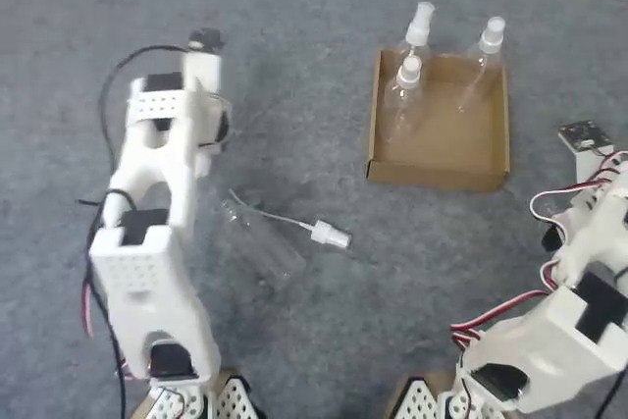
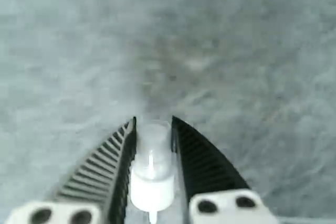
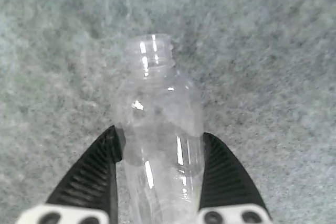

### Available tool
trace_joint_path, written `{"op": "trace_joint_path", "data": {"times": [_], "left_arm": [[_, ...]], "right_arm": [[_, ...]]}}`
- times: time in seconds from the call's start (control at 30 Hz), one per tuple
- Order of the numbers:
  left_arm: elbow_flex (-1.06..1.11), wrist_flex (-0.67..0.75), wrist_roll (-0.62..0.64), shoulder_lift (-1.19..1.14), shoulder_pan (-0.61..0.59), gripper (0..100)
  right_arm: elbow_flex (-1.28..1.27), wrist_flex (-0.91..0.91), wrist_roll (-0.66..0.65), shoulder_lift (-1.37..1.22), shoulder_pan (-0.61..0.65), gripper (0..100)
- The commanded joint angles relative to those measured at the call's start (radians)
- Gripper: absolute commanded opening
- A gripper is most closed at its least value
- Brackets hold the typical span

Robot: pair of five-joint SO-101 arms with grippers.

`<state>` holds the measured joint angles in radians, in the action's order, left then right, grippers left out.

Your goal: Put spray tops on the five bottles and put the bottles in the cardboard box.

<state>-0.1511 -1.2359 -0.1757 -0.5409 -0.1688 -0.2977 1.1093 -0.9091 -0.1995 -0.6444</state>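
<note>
My left gripper (image 2: 153, 121) is shut on a white spray top (image 2: 152, 174), held over bare grey carpet. A clear bottle (image 3: 157, 129) with an open threaded neck sits between the fingers of my right gripper (image 3: 160, 136), which is shut on its body. In the high view the left arm (image 1: 167, 144) stands at the left and the right arm (image 1: 579, 291) at the lower right. A second clear bottle (image 1: 263, 240) lies on the carpet without a top, with a loose spray top (image 1: 331, 235) and its thin tube beside it. The cardboard box (image 1: 437, 176) at the back right holds three topped bottles (image 1: 405, 90).
Grey carpet (image 1: 324, 76) covers the whole table. Red and white wires (image 1: 496, 316) hang along the right arm. The arm bases (image 1: 422, 401) stand at the near edge.
</note>
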Motion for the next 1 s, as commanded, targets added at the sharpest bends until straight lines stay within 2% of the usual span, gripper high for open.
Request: {"op": "trace_joint_path", "data": {"times": [0.0, 0.13, 0.23, 0.43, 0.63, 0.9, 0.97], "left_arm": [[-0.108, -0.029, 0.041, -0.071, 0.043, 1], [-0.177, -0.046, 0.037, -0.135, 0.04, 7], [-0.22, -0.115, -0.018, -0.127, 0.041, 12], [-0.3, -0.241, -0.083, -0.089, 0.037, 12], [-0.294, -0.242, -0.13, -0.133, 0.035, 13], [-0.297, -0.19, -0.13, -0.232, 0.035, 12], [-0.298, -0.19, -0.123, -0.233, 0.035, 9]], "right_arm": [[0.012, -0.019, -0.009, -0.005, 0.007, 0.6], [0.011, -0.019, -0.012, -0.005, 0.004, 0.6], [0.011, -0.019, -0.012, -0.004, 0.002, 0.6], [0.011, -0.019, -0.011, 0.001, 0.007, 0.6], [0.014, 0.008, -0.014, 0.004, 0.007, 0.6], [0.014, 0.008, -0.014, 0.004, 0.007, 0.6], [0.015, 0.008, -0.014, 0.004, 0.007, 0.6]]}}
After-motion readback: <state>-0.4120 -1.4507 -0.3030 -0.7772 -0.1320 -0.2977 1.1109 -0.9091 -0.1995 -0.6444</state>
